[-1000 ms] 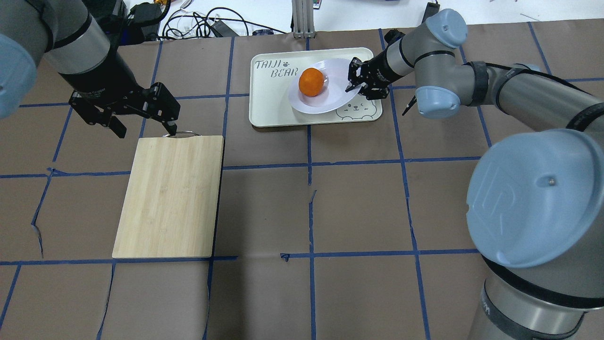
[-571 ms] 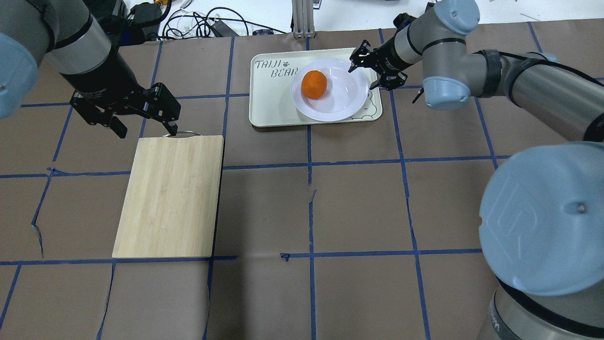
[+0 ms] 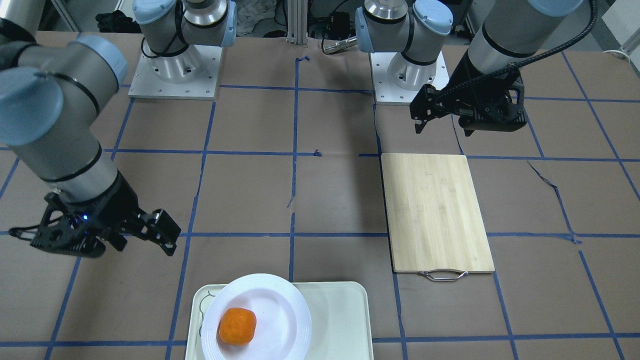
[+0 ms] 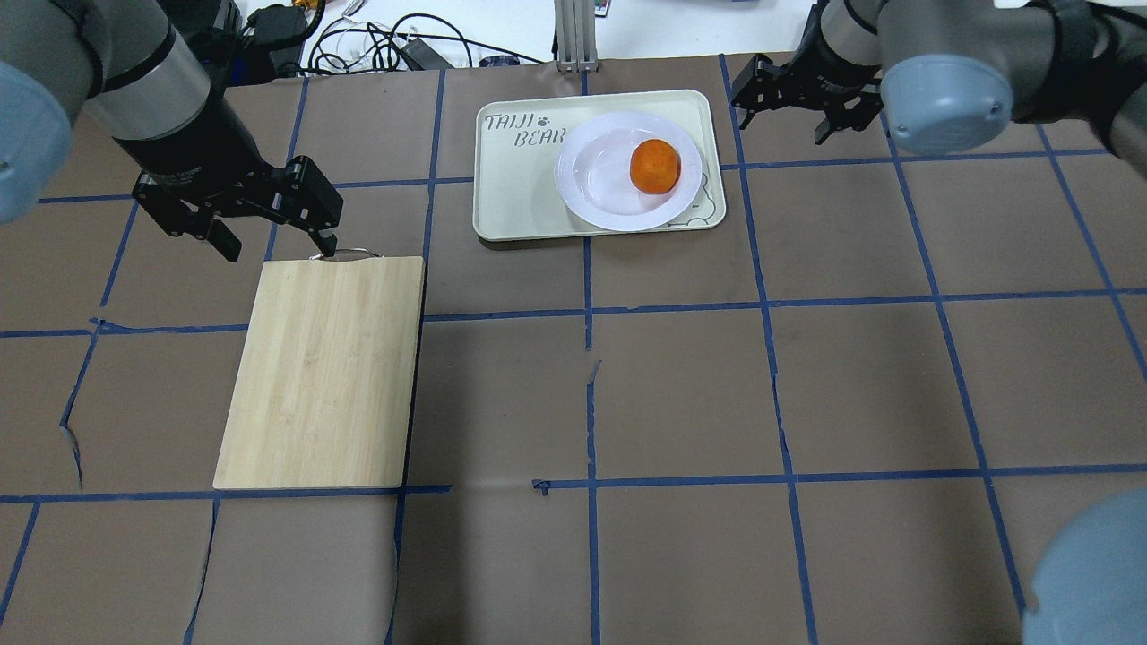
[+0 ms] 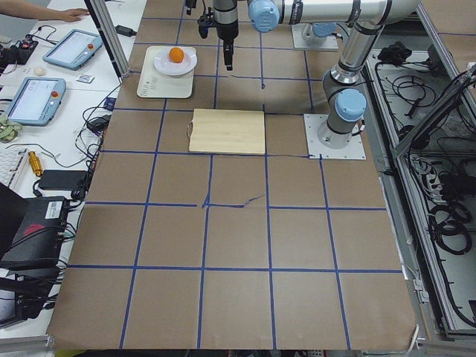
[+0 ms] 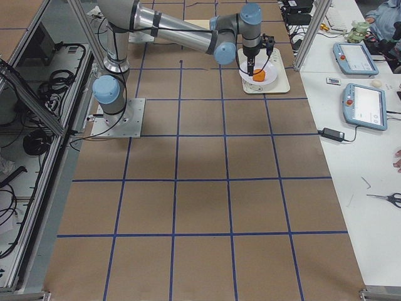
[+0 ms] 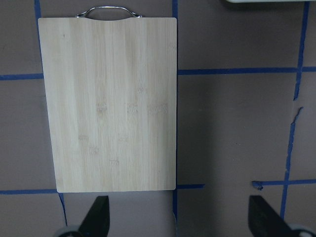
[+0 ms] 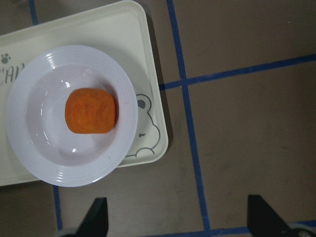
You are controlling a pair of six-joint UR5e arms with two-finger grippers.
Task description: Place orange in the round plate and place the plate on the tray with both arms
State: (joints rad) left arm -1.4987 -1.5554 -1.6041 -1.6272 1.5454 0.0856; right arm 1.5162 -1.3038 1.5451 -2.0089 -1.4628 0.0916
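The orange [image 4: 655,167] lies in the right half of the round white plate [image 4: 596,184], which rests flat on the tray [image 4: 511,193] at the far middle of the table. In the right wrist view the orange [image 8: 90,110] sits in the plate [image 8: 34,143], which lies partly over the bear face of the tray [image 8: 148,143]. My right gripper [image 4: 778,116] hangs open and empty just right of the tray, clear of the plate. Far to the left, my left gripper [image 4: 278,249] hovers open and empty above the middle of the cutting board.
A bamboo cutting board [image 4: 323,372] with a metal handle lies left of centre on the brown paper-covered table. Cables and equipment crowd the far edge [image 4: 376,45]. The tray's left half, with its lettering, is bare.
My right gripper has let go of the plate's rim, opened and drawn back to the right. The plate went from tilted to flat, and the orange rolled to its right side. The left arm stayed put.
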